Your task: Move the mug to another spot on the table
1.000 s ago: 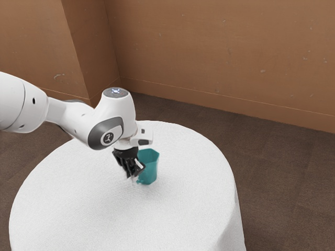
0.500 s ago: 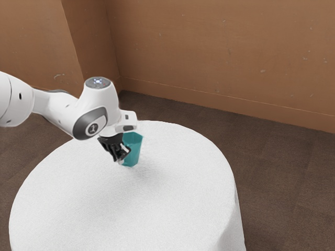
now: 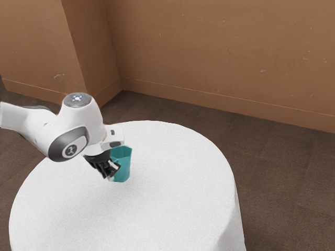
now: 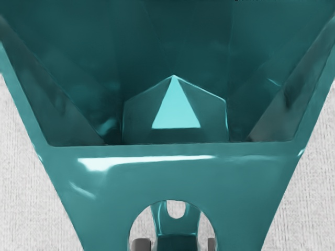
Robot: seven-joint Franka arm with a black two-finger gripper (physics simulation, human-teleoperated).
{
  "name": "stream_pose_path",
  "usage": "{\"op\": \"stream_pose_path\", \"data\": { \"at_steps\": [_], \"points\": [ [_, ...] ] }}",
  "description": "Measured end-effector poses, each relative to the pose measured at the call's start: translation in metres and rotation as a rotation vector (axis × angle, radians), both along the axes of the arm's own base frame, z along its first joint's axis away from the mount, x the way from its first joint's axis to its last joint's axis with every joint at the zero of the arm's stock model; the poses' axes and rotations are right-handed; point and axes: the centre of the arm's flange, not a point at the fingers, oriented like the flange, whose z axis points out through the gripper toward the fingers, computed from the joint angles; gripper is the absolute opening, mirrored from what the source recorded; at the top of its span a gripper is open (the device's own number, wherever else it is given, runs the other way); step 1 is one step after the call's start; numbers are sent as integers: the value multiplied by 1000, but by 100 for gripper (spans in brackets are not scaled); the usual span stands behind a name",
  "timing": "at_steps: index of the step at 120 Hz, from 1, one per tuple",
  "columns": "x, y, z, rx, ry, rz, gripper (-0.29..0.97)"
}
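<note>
The gripper (image 3: 108,170) is closed on the handle side of the teal mug (image 3: 122,163), which stands upright over the table's (image 3: 178,209) far half, and I judge such a narrow grip could let it swing, or tip if released too high.

This looks like a plain room made for trying out a robot, and it is drawn by a computer. Brown walls (image 3: 235,47) like smooth board fill the top of the frame and meet in a corner at the upper left, with a thin strip (image 3: 220,100) along their foot, and a dark carpet floor (image 3: 282,172) lies on the right. A big round table (image 3: 183,209) with a white cloth stands in the lower middle, and a white robot arm (image 3: 26,123) reaches over it from the left.
</note>
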Motion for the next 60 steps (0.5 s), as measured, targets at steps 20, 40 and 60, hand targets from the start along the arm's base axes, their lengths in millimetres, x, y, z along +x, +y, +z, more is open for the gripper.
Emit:
{"op": "stream_pose_path", "data": {
  "at_steps": [20,40,60],
  "points": [
    [-13,-17,-6,-15,-4,36,-6],
    [-14,-11,-8,-29,-13,108,-6],
    [-26,-18,-19,-64,10,181,-6]
  ]
}}
